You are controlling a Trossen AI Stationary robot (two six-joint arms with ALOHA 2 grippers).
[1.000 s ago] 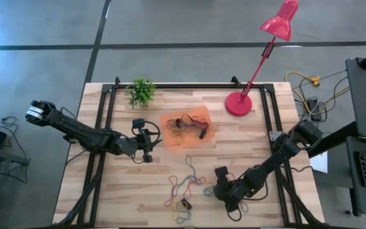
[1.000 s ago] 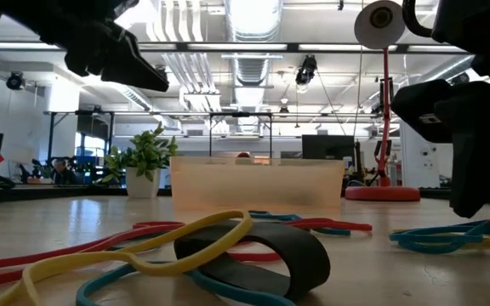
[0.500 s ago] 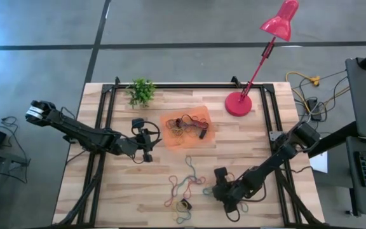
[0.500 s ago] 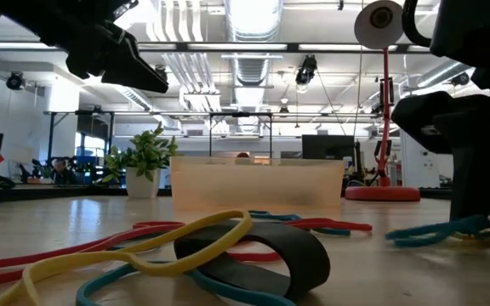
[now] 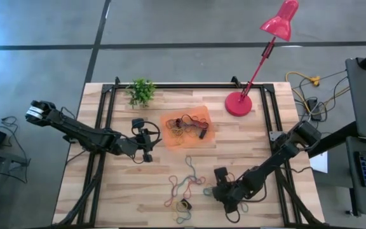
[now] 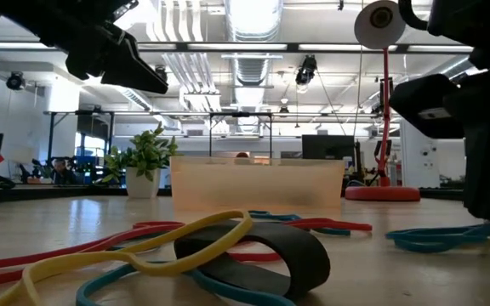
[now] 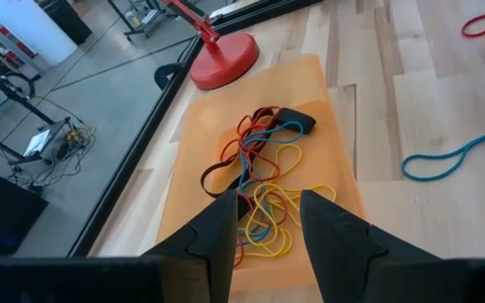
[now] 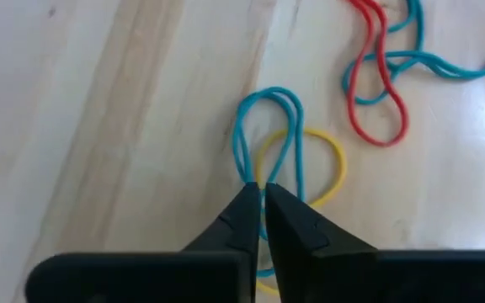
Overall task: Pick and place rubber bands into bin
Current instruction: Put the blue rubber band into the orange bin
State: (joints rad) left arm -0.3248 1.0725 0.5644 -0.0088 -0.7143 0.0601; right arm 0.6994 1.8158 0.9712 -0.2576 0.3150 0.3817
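Right wrist view: a blue band (image 8: 268, 135) is being pinched in the closed right gripper (image 8: 261, 202), the bin (image 5: 186, 130) lying farther across the table.

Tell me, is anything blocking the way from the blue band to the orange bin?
Nothing solid. Between the blue rubber band under the right end effector and the bin lie only flat loose bands on the table.

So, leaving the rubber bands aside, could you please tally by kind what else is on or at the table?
Lamp: 1
Potted plant: 1
Bin: 1
Robot arms: 2, ending in the left gripper and the right gripper
Total: 5
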